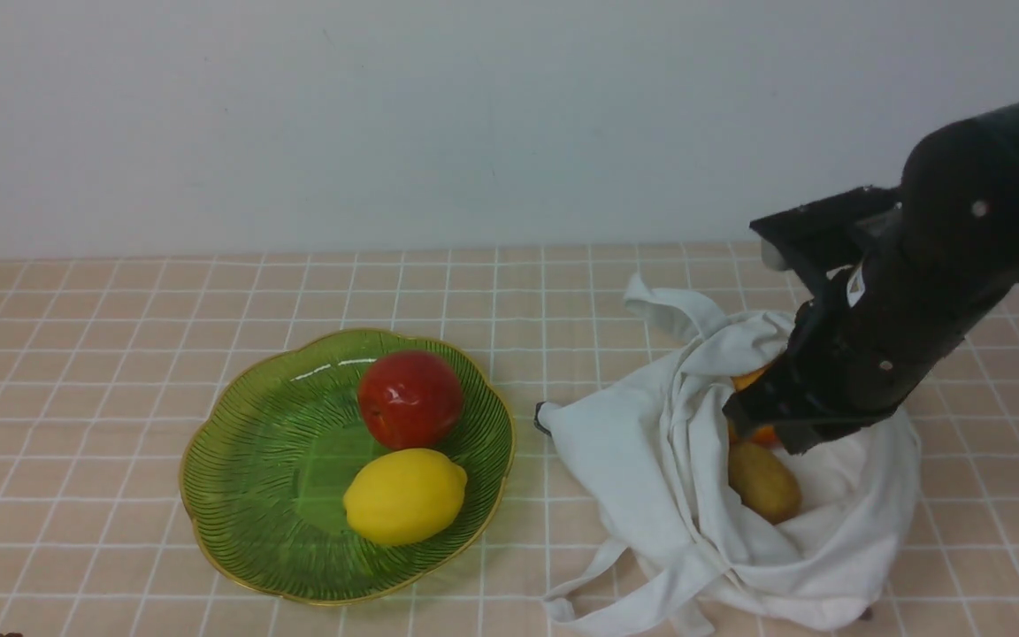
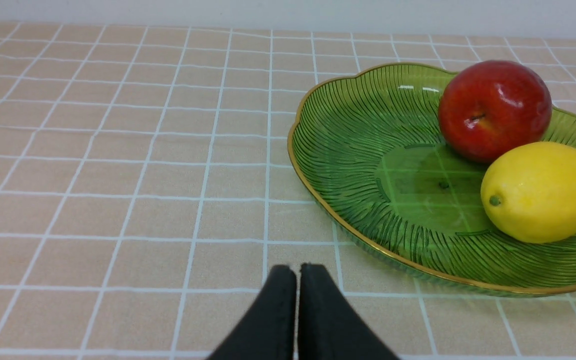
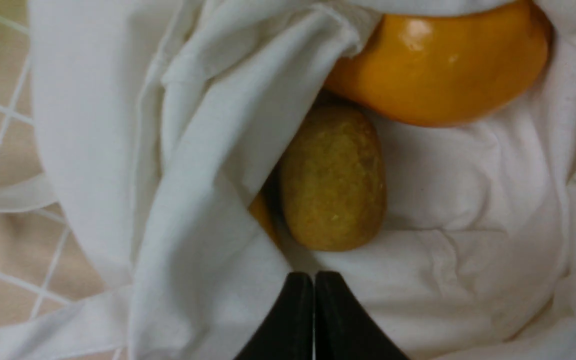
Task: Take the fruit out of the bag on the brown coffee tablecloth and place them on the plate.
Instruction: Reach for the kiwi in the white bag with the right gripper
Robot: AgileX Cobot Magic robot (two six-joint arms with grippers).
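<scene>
Right gripper [image 3: 314, 276] over the bag [image 1: 616, 442], jaws closed, nothing held.

Front: we have the plate [image 1: 297, 478] left of the bag, red apple [image 1: 410, 398] and lemon [image 1: 405, 497] on it; kiwi [image 1: 764, 482] inside the bag. Left wrist: left gripper [image 2: 298, 270] closed, empty, beside the plate. Right wrist: we see kiwi and orange fruit [image 3: 443, 70] in the bag.

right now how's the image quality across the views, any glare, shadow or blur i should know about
Front view: soft highlight on the glossy round red fruit, the black right arm dark and low in detail; left wrist view: sharp ribbed green glass plate, small white glints on it, pincer tips blurred; right wrist view: dim and soft, glare on the shiny orange fruit, shadow beside the brown oval kiwi
</scene>
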